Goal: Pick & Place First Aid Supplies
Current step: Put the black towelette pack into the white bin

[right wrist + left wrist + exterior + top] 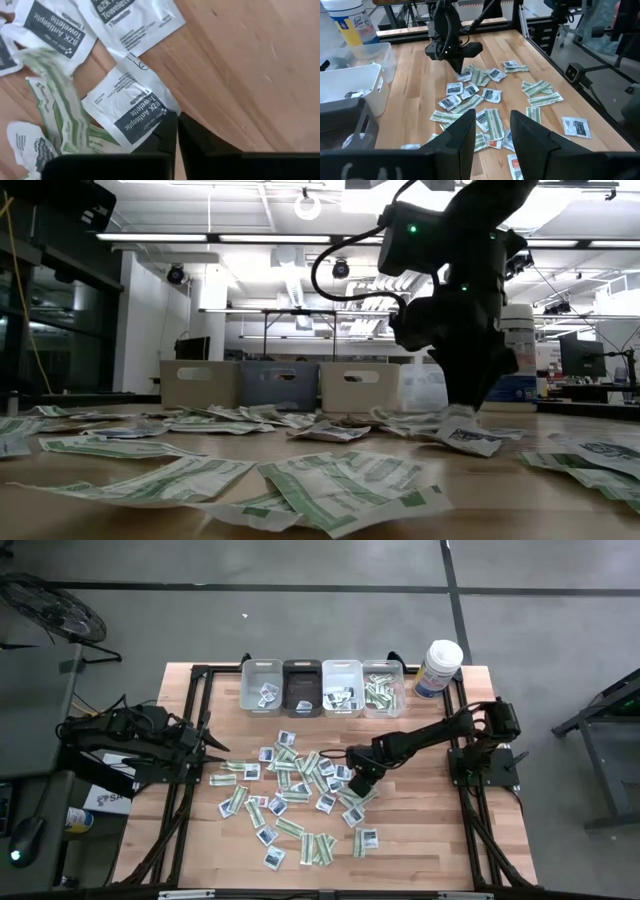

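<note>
First aid supplies (300, 795), dozens of small flat paper packets, lie scattered over the middle of the wooden table (420, 840), in front of the row of four small bins. Narrow green-and-white strips mix with squarish white towelette packets marked in dark blue. A few packets already sit in the bins: white ones in the clear bin (262, 688), the dark bin (302, 688) and the white bin (342, 688), green strips in the fourth bin (383, 688). A tall white canister with a blue label (438, 668) stands just beside that fourth bin.

The right gripper (357, 783) reaches down into the scatter, on the canister's side of the pile. Its fingers (187, 137) are closed, nearly meeting, pinched on the corner of one BZK antiseptic towelette packet (131, 111) that lies on the wood. The low view shows that packet (470, 438) tilted under the gripper, one edge raised off the table. Beside it lies a crumpled green strip (60, 107), and another towelette packet (131, 20) lies just apart from it.

The left gripper (212, 748) waits at the table's edge farthest from the canister, clear of the packets, its fingers (465, 137) narrowly parted and holding nothing.
</note>
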Robot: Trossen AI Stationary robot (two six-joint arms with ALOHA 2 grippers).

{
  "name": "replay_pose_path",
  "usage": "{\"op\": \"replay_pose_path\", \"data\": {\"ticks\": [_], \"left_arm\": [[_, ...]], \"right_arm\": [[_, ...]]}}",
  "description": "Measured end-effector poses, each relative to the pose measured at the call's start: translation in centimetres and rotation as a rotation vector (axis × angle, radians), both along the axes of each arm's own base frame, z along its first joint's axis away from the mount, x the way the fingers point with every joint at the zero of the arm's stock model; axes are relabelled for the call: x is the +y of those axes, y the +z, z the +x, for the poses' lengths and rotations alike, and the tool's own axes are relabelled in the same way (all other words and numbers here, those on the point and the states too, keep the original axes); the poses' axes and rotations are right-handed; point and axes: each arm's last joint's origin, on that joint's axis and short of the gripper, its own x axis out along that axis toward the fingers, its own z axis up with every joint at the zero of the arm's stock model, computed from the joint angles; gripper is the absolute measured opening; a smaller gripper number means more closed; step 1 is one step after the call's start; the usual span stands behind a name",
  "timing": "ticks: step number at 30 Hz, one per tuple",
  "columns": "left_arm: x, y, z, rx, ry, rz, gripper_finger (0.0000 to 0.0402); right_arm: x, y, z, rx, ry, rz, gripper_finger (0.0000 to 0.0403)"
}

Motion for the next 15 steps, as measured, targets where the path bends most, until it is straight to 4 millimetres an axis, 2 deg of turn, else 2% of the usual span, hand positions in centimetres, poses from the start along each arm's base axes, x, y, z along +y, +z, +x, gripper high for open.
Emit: {"op": "replay_pose_path", "data": {"ticks": [8,15], "left_arm": [[0.0,0.0,0.0,0.0,-0.001,0.0,0.0119],[0.0,0.0,0.0,0.0,-0.004,-0.001,0.0119]], "right_arm": [[0.0,0.9,-0.4,-0.009,-0.08,-0.025,0.0001],[-0.1,4.1,-1.5,-0.071,-0.132,-0.059,0.0]]}}
